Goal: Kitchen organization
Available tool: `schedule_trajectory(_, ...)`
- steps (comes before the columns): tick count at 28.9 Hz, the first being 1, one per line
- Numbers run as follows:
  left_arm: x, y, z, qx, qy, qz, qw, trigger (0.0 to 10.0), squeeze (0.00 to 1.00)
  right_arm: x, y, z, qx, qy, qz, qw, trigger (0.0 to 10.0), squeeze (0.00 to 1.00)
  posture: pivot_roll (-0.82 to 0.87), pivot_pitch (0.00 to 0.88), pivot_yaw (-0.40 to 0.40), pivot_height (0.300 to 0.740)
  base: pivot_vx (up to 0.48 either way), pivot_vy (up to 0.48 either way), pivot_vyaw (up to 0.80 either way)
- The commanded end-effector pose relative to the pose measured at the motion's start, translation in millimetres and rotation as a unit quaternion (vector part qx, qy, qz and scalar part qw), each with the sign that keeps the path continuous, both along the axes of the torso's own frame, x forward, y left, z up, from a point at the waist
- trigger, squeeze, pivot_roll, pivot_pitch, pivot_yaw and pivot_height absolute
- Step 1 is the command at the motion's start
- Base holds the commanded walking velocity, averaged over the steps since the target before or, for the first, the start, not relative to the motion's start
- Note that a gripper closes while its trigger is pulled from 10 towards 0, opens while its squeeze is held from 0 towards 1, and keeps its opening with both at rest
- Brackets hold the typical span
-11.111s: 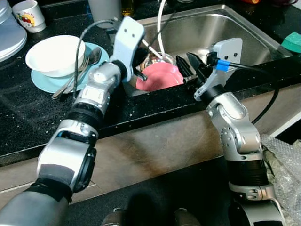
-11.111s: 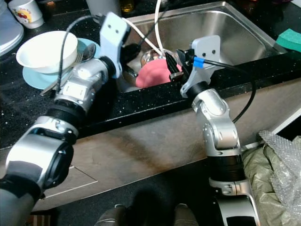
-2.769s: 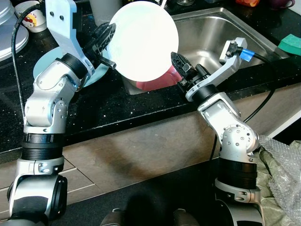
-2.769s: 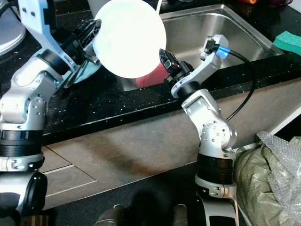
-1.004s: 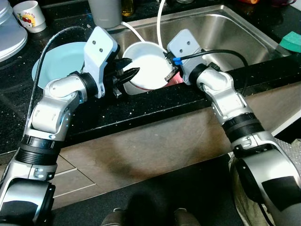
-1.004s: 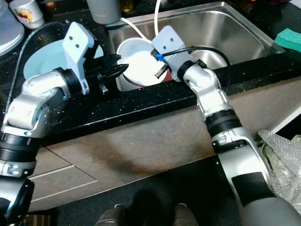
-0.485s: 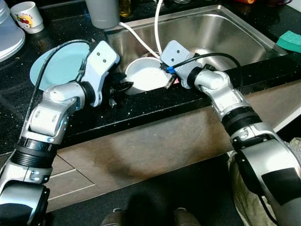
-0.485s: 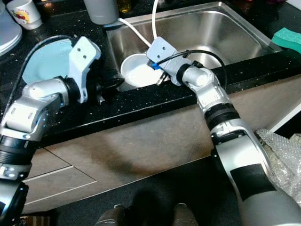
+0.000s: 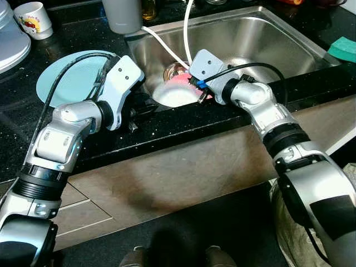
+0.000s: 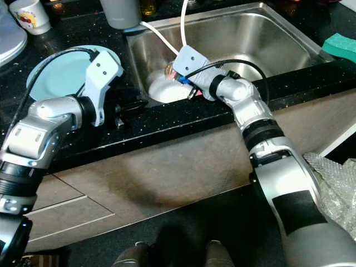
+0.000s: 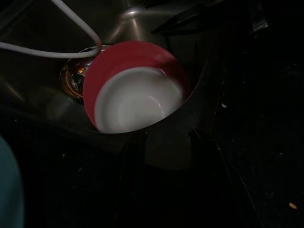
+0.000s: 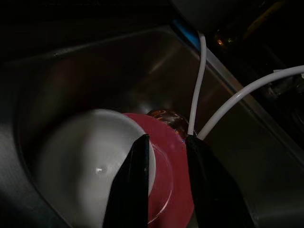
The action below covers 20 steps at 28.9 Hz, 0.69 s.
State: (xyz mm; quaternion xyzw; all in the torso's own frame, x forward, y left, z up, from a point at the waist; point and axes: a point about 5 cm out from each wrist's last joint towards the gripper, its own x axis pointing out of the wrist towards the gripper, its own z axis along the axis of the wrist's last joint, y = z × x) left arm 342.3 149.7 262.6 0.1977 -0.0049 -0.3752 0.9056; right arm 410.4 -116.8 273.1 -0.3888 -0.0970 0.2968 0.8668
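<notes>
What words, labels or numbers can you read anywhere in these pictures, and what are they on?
No readable text anywhere.
The white mug on the counter's far left carries a colourful printed picture, too small and blurred to show any lettering.
The blue tag on the cable by the right pincer looks blank.
The white bowl, pink bowl and light blue plate are plain.

My left fingers (image 9: 146,105) at sink (image 9: 267,39) edge, white bowl (image 9: 177,95) just ahead, nested on pink bowl (image 9: 207,95). My right fingers (image 9: 196,93) over same bowls. Teal plate (image 9: 72,83) behind left wrist on desk (image 9: 33,133).
</notes>
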Motion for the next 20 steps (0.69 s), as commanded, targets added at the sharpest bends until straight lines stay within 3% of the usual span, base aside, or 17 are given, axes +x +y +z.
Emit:
schedule_trajectory(1,-1.2,4.5,0.8,0.005,-0.001,0.014,1.000,10.0,0.00,0.7,1.3,-6.3,-0.012,0.009,-0.001,1.000,10.0,0.00,0.05,0.202,0.048,0.740,0.000,0.000,0.00)
schedule_trajectory(5,1.3,7.3,9.4,-0.018,-0.012,0.045,0.999,10.0,0.00,1.2,0.5,-3.9,0.002,0.000,-0.007,1.000,10.0,0.00,0.05,0.202,0.049,0.740,0.000,0.000,0.00)
schedule_trajectory(7,5.7,15.0,17.6,-0.043,-0.016,0.092,0.995,10.0,0.00,0.3,2.5,3.7,0.046,-0.009,-0.003,0.999,10.0,0.00,0.05,0.203,0.048,0.740,0.000,0.000,0.00)
schedule_trajectory(14,7.9,32.1,32.2,-0.078,-0.027,0.153,0.985,10.0,0.00,-3.4,7.2,15.0,0.115,-0.027,0.011,0.993,10.0,0.00,0.05,0.205,0.046,0.740,0.000,0.000,0.00)
schedule_trajectory(18,-0.6,55.6,47.5,-0.090,-0.046,0.186,0.977,10.0,0.00,-11.6,12.1,19.6,0.169,-0.046,0.036,0.984,10.0,0.00,0.05,0.205,0.045,0.740,0.000,0.000,0.00)
schedule_trajectory(20,-7.2,65.3,48.9,-0.090,-0.032,0.191,0.977,10.0,0.00,-14.9,12.7,18.7,0.192,-0.043,0.043,0.980,10.0,0.00,0.05,0.205,0.045,0.740,0.000,0.000,0.00)
